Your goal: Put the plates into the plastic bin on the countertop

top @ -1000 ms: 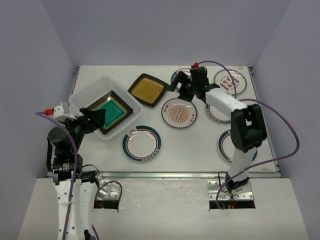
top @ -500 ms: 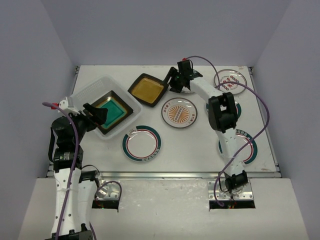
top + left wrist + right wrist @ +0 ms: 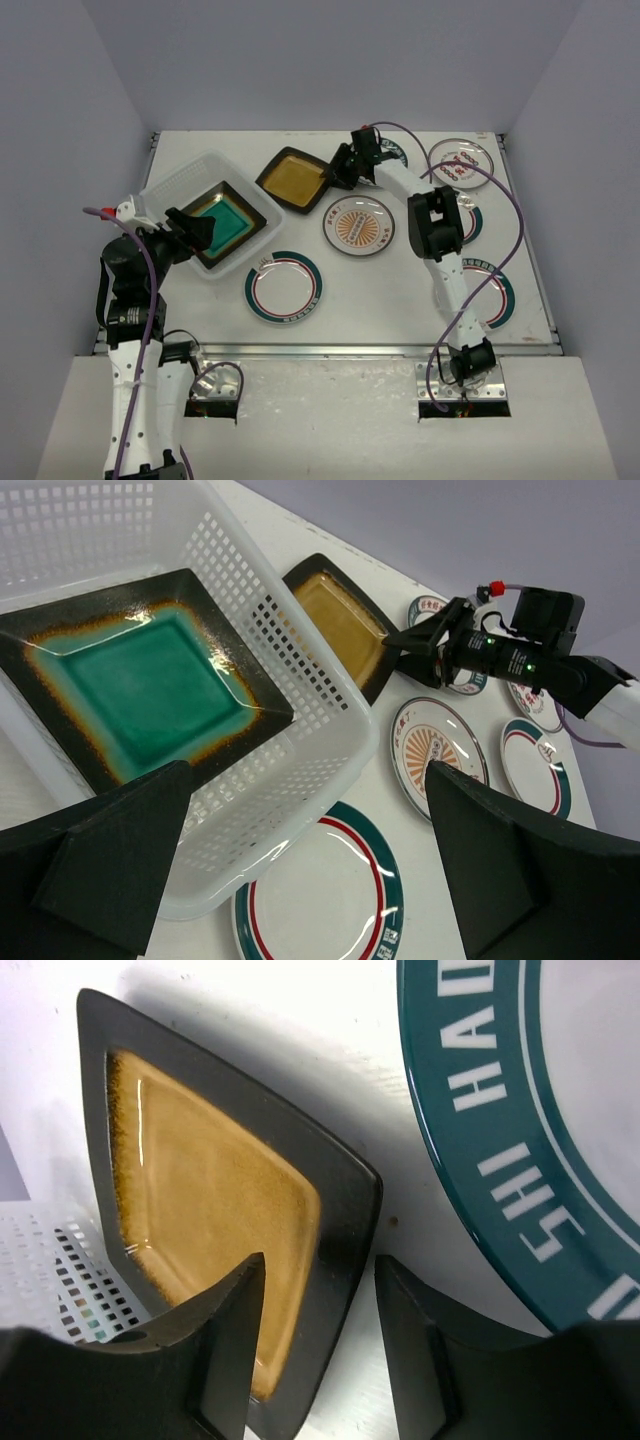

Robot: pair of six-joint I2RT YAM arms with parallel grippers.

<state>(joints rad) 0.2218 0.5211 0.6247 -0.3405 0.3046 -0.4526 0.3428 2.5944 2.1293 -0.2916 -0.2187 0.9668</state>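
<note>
White arms (image 3: 456, 292), black joints (image 3: 432, 226), black end effectors (image 3: 308, 772) (image 3: 320, 1262), purple cables (image 3: 521, 216)

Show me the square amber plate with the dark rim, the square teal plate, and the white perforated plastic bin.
Square amber plate (image 3: 294, 177), top view, glazed centre.
Square teal plate (image 3: 150, 680), left wrist view, green centre.
White perforated plastic bin (image 3: 300, 770), left wrist view, near wall.

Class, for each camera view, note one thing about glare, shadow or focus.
Top external: even light, faint shadows. Left wrist: white glare streaks on the teal plate. Right wrist: a glossy streak on the amber plate, shadow on the countertop beside it.
</note>
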